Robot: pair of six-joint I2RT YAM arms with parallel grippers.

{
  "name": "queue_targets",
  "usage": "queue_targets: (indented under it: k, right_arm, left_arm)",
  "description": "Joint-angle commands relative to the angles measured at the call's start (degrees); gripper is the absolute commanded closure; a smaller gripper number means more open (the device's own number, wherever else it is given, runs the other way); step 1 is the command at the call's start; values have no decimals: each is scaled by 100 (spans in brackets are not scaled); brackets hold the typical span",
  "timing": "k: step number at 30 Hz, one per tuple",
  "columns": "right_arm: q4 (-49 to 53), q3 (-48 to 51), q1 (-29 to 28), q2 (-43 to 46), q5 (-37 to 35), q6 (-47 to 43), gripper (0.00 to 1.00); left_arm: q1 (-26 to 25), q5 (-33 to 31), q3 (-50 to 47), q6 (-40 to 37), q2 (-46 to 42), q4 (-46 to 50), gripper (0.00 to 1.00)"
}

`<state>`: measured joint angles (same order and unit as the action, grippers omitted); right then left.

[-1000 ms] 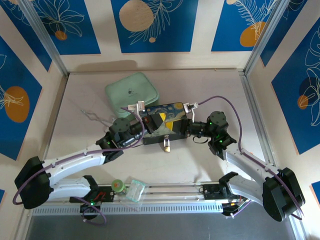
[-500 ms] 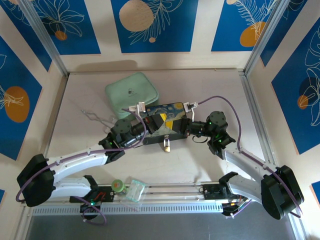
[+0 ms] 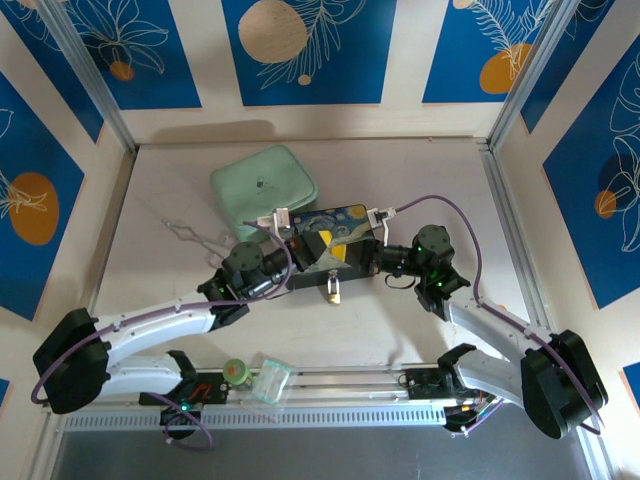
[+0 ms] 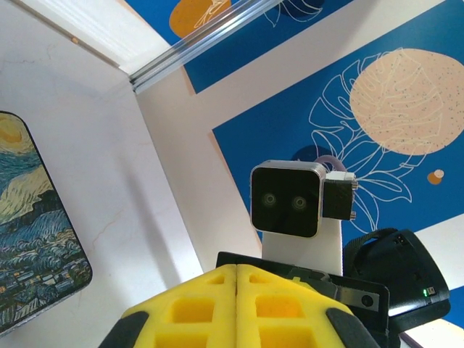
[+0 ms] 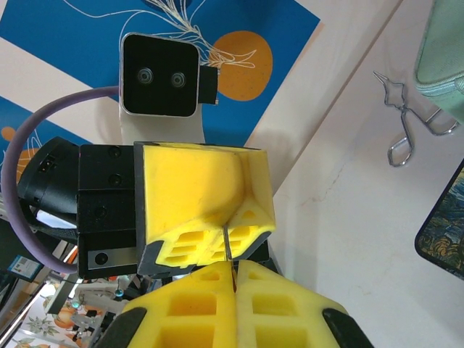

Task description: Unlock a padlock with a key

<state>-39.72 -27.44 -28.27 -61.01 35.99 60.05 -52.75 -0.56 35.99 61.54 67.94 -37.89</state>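
left tool [image 4: 237, 272] closed, right tool [image 5: 235, 270] closed, facing over starry-patterned box [image 3: 338, 221], padlock [image 3: 331, 291] at its near side

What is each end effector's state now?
Left end effector: closed, pads pressed together.
Right end effector: closed; whether it holds anything cannot be told.

Padlock [image 3: 331, 291]: shiny brass-toned metal. Box lid [image 4: 32, 239]: glossy printed finish. Finger pads [image 5: 181, 312]: matt yellow foam, cut with recesses. Tongs [image 5: 403, 123]: bare silver wire. Table [image 3: 420, 180]: pale, smooth, matt.
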Motion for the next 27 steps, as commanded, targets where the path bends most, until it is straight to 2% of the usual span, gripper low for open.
queue_targets:
  k: [1, 5, 7, 12, 17, 24, 27]
  right_arm:
    - [34, -6, 14, 149, 56, -85, 100]
    - [826, -116, 85, 292, -25, -269, 100]
    - [1374, -122, 190, 442, -39, -418, 100]
    - [3292, -107, 515, 894, -370, -1083, 100]
    - [3889, 180, 857, 1101, -185, -1272, 100]
    - [4478, 551, 1361, 1467, 3, -1458, 100]
    - [4536, 641, 1572, 1467, 177, -1518, 100]
  left_arm:
    - [-7, -296, -66, -56, -132, 249, 73]
    - [-7, -423, -37, -297, -234, 601, 21]
    - [-7, -584, 83, -391, -322, 1273, 10]
    - [-80, -1130, 377, -409, -399, 2889, 9]
    - [-536, -1549, 879, -821, 4, 3990, 15]
    - [-1031, -1880, 823, -648, 694, 3905, 27]
    - [-1097, -1645, 898, -657, 1135, 3733, 28]
